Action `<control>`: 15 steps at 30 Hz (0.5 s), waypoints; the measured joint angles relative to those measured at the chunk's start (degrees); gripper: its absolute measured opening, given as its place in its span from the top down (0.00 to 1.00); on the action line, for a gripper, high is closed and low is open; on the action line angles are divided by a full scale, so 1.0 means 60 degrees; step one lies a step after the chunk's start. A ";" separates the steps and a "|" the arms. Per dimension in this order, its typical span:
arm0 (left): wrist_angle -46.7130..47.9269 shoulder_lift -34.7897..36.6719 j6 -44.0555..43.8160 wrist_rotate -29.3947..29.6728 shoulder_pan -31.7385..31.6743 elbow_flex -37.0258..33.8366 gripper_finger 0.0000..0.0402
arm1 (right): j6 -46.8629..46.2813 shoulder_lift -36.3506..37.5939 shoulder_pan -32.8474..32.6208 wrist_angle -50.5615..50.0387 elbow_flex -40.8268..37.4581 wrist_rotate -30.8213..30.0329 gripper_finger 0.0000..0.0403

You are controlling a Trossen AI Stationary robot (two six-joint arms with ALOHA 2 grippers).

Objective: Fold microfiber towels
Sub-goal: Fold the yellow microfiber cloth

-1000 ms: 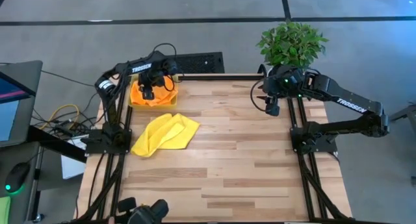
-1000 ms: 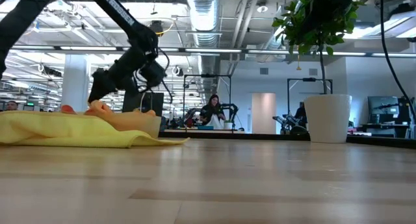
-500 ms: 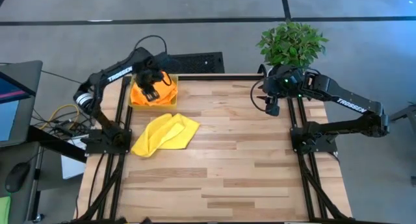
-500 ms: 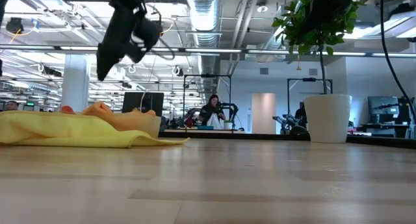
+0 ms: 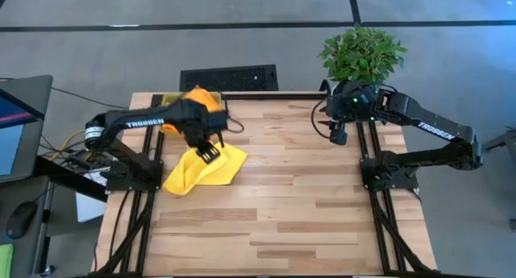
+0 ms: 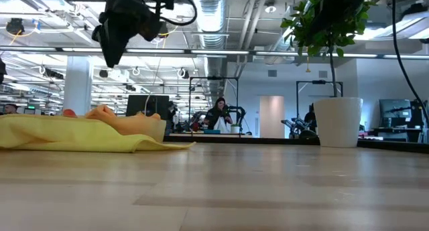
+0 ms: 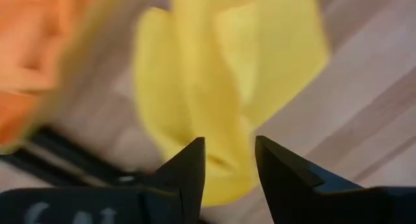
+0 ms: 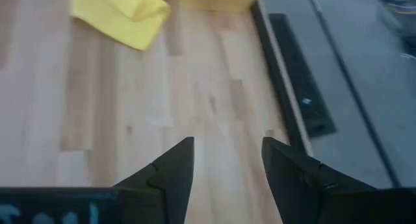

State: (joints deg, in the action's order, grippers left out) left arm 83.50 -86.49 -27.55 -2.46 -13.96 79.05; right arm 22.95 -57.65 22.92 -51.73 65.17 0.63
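Observation:
A yellow towel (image 5: 201, 169) lies crumpled on the table at the left, resting flat on the wood; it also shows in the low view (image 6: 74, 136) and the left wrist view (image 7: 214, 81). Orange towels (image 5: 198, 96) are heaped in the bin at the far left corner and show in the low view (image 6: 110, 114). The pink towel is out of view. My left gripper (image 5: 209, 152) hangs open and empty well above the yellow towel's far part (image 6: 112, 55). My right gripper (image 5: 337, 134) is open and empty at the far right.
The translucent yellow bin (image 5: 168, 99) stands at the far left corner, partly under my left arm. A potted plant (image 5: 361, 54) stands just past the far right edge, its white pot (image 6: 337, 121) showing in the low view. Bare wood (image 5: 306, 205) fills the middle and near side.
My left gripper has risen out of the bin and swung toward the table's near edge, ending high over the yellow towel. It carries nothing. The towels have kept still.

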 joint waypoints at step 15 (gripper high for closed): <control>-0.2122 -0.0286 -0.5376 0.0096 0.2778 -0.2088 0.68 | 0.0993 0.0001 0.0000 -0.0160 0.0000 0.1001 0.49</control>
State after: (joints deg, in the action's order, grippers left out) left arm 70.77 -88.20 -59.81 -1.88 2.71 66.52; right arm 28.90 -57.64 22.92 -52.68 65.17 6.63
